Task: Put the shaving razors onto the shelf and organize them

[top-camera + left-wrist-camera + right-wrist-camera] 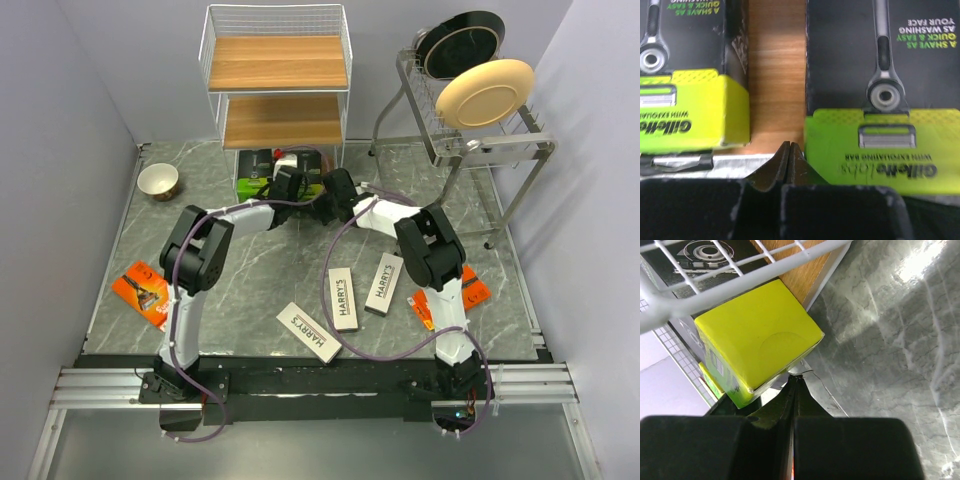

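Risk:
- left hand [790, 146] clenched, empty, tip aimed at gap between black lime-ended boxes [880, 100] on bottom tier of shelf [275, 62]
- forward push likely wedges them apart, skews row
- right hand [796, 382] clenched, empty, tip just beside lime box corner at tier edge
- nudge could twist box or snag wire

Count:
- orange packs [143, 288]: one at left on bench [260, 265], at least one at right, partly behind arm
- bowl [158, 181]: one
- black boxes: two
- HARRY'S boxes [343, 298]: three, on bench
- plates [485, 92]: two
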`<state>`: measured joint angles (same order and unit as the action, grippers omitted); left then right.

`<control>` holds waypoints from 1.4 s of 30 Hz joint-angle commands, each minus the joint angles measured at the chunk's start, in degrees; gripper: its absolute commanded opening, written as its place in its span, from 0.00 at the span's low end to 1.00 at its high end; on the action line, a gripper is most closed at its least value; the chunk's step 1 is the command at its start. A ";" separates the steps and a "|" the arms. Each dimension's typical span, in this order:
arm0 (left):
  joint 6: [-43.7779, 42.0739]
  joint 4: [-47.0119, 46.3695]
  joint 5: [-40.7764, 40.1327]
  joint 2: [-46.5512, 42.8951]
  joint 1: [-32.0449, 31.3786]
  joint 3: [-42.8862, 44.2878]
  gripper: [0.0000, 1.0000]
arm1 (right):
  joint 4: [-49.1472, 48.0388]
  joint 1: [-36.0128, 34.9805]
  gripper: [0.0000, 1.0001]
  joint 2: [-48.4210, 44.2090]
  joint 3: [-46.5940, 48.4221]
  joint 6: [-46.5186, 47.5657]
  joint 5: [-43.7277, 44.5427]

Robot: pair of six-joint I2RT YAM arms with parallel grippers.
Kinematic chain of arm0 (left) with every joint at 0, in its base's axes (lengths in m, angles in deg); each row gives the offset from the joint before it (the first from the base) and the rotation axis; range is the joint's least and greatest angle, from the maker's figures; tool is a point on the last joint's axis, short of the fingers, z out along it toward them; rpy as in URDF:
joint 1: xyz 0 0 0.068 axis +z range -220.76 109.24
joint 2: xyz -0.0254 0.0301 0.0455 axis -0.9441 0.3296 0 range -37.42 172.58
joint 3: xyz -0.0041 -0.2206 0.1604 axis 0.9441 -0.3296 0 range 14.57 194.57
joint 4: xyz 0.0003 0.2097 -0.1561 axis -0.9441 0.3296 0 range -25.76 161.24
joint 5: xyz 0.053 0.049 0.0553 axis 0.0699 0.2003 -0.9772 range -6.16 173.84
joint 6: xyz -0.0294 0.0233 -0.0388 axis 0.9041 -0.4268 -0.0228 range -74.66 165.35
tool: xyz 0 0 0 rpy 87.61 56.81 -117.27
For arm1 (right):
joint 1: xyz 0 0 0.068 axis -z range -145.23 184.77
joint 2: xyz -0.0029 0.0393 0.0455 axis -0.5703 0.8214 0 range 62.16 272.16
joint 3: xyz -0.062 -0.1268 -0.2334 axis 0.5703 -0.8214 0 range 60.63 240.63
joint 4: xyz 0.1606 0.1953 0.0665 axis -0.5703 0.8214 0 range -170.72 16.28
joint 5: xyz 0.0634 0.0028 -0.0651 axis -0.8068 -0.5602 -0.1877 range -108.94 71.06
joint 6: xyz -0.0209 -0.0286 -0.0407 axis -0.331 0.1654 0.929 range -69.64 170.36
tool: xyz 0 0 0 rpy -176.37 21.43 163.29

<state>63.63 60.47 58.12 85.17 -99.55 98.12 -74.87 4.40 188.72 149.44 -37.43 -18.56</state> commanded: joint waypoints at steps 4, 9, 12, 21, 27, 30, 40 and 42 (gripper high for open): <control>-1.50 -0.37 0.40 4.50 0.23 7.49 0.01 | 1.28 0.66 0.00 -2.37 -1.71 -0.10 1.03; -3.34 -0.10 0.49 7.49 -0.47 10.84 0.01 | 1.27 0.84 0.00 -3.07 -2.85 -0.63 0.94; -4.22 -0.89 0.58 8.28 -1.17 11.72 0.01 | 1.01 0.84 0.00 -3.69 -3.73 -0.89 1.55; -5.27 -2.64 0.05 9.87 -2.67 14.45 0.01 | -0.75 2.86 0.00 -2.72 -1.28 1.30 3.48; -6.77 -4.93 -0.04 8.73 -3.28 12.09 0.01 | -1.36 3.82 0.00 -3.43 -1.98 1.39 4.89; -5.98 -4.84 -1.09 7.15 -3.28 10.33 0.01 | -1.98 4.62 0.00 -2.38 -0.93 2.18 5.33; -5.19 -3.35 1.19 -13.21 -3.37 -8.39 0.01 | -4.79 3.21 0.05 -0.26 4.97 3.85 4.63; -4.66 -1.16 1.72 -16.57 -3.37 -12.07 0.01 | -5.14 3.12 0.20 -2.01 3.48 4.73 3.49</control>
<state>58.16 58.70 57.90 79.02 -102.72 90.69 -76.79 8.01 188.85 151.41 -34.08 -16.46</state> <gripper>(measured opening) 0.015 0.089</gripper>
